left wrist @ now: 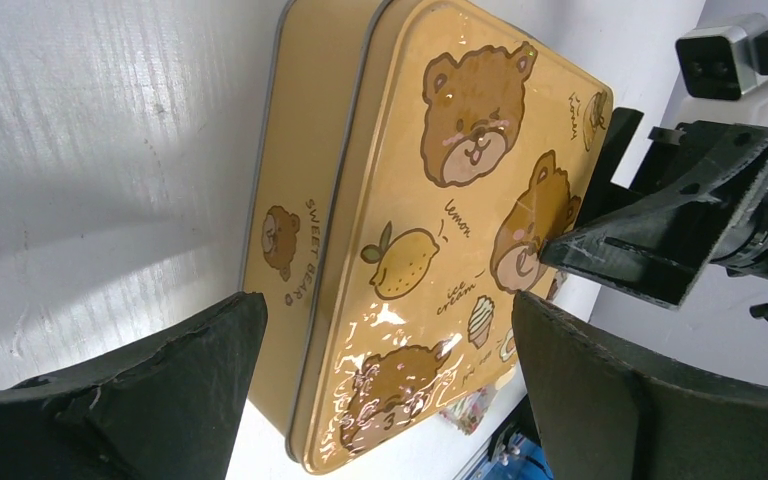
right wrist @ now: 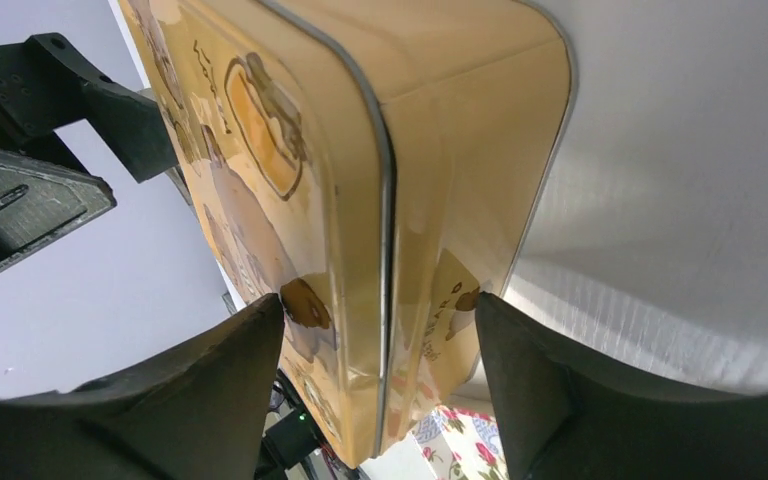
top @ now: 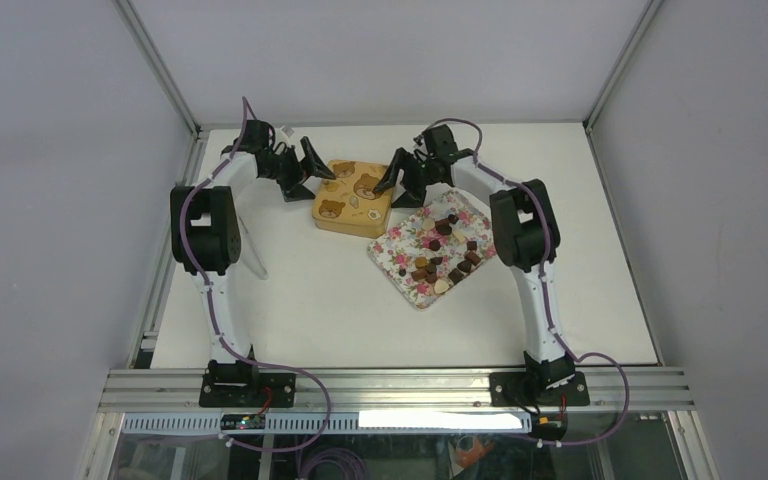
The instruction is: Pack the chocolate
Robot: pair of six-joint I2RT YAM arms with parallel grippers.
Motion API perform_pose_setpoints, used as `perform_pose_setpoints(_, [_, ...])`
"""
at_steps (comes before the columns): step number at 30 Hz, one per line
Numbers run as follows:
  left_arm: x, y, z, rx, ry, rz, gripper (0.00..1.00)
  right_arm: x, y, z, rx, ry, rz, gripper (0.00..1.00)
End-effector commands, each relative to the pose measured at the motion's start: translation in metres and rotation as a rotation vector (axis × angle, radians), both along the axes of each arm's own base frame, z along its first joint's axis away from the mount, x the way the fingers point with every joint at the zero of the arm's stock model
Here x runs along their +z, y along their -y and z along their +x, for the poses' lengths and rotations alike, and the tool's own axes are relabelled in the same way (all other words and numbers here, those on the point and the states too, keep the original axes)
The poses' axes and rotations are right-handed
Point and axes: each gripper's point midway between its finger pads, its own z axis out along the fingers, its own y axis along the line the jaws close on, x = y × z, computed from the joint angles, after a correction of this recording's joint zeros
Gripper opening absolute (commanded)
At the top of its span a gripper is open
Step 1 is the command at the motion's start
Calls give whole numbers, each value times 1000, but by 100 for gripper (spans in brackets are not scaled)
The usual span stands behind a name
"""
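tin (left wrist: pixel 305 200) interior hidden under lid (left wrist: pixel 440 250), chocolate (top: pixel 444 229) shapes too small to tell

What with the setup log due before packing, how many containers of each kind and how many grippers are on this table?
Yellow bear-print rectangular metal tin: 1
Pink-flowered rectangular tray: 1
Black two-finger grippers: 2 (left gripper, right gripper)
Total: 4
Small brown and cream chocolate pieces on the tray: too small to count, so left out.
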Motion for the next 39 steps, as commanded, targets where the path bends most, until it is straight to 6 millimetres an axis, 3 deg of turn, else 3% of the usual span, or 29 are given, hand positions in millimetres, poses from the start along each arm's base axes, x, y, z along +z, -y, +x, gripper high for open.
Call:
perform_pose_setpoints(1, [22, 3, 11, -22, 88, 5, 97, 10, -14, 2, 35, 25, 88, 68])
perform_pose_setpoints(4, [24, -2, 11, -16, 90, 9, 97, 9, -17, 3, 31, 22, 108, 56])
perform_pose_setpoints(9, [26, -7, 9, -14, 95, 22, 97, 8, -19, 6, 24, 22, 120, 44])
perform_pose_setpoints(16, [32, -15, 8, 2, 106, 64, 98, 0, -20, 8, 16, 5, 119, 42])
perform_pose_setpoints(21, [52, -34, 12, 83, 149, 185, 99, -2, -16, 10, 7, -7, 80, 46])
perform_pose_setpoints(27, [101, -54, 14, 175, 265, 285, 99, -3, -13, 11, -8, -2, 55, 45])
perform_pose_setpoints(29, [114, -52, 10, 174, 291, 278, 99, -2, -13, 12, -13, -2, 54, 45])
perform_pose_setpoints(32, [123, -33, 1, 122, 306, 238, 99, -4, -12, 14, -29, -8, 46, 43])
perform_pose_setpoints(34, [120, -18, -5, 75, 290, 191, 99, -6, -11, 16, -45, -17, 46, 43])
perform_pose_setpoints(39, [92, -8, -9, 37, 229, 184, 99, -5, -8, 24, -89, -25, 38, 47])
